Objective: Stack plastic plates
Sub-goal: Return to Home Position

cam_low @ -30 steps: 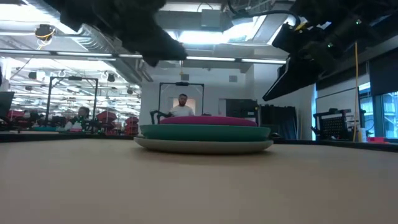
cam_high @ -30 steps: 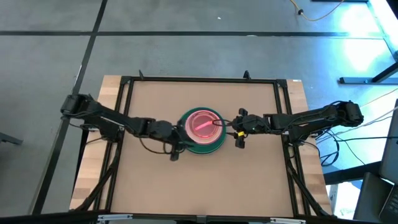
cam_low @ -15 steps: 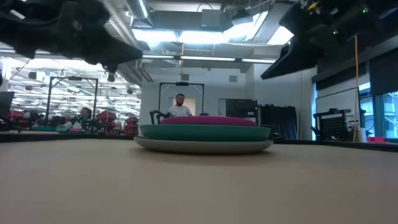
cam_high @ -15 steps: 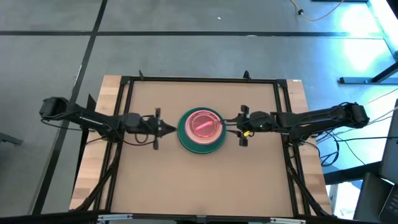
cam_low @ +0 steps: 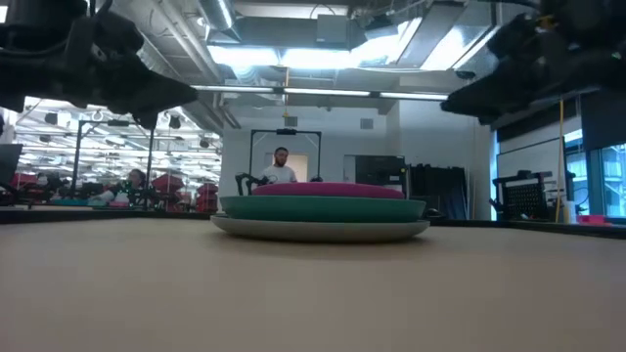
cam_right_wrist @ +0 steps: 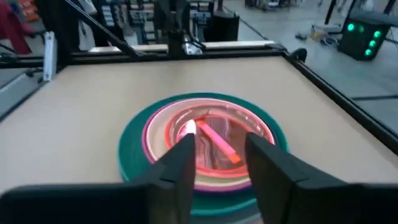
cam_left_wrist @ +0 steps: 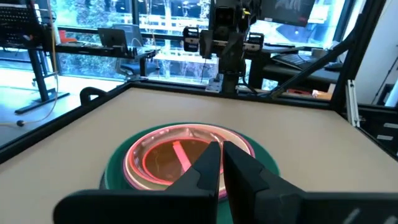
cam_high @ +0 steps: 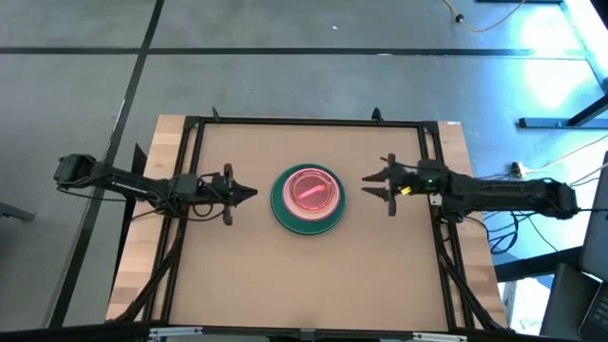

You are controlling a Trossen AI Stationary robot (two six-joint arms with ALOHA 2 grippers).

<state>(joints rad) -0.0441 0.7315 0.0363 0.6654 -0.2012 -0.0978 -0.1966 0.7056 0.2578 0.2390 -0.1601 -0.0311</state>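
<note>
The plastic plates stand in one stack (cam_high: 307,198) at the table's middle. The low view shows a pale plate at the bottom (cam_low: 320,230) resting on the table, a teal-green one (cam_low: 323,207) above it and a magenta rim (cam_low: 333,190) higher up. A small clear pink plate (cam_left_wrist: 171,152) lies on top. My left gripper (cam_high: 251,194) hovers shut to the stack's left, its tips (cam_left_wrist: 221,152) pointing at it. My right gripper (cam_high: 367,186) hovers open to the stack's right, fingers (cam_right_wrist: 186,152) apart. Neither touches the plates.
A black frame (cam_high: 304,122) runs round the tan table top. Bare table lies on every side of the stack. In the low view both arms (cam_low: 98,68) (cam_low: 533,78) hang above table height. A person (cam_low: 281,168) stands far behind the table.
Both grippers have drawn back from the stack: the left toward the table's left edge, the right toward its right edge. A second ago each was at the stack's rim. The stack has stayed where it was.
</note>
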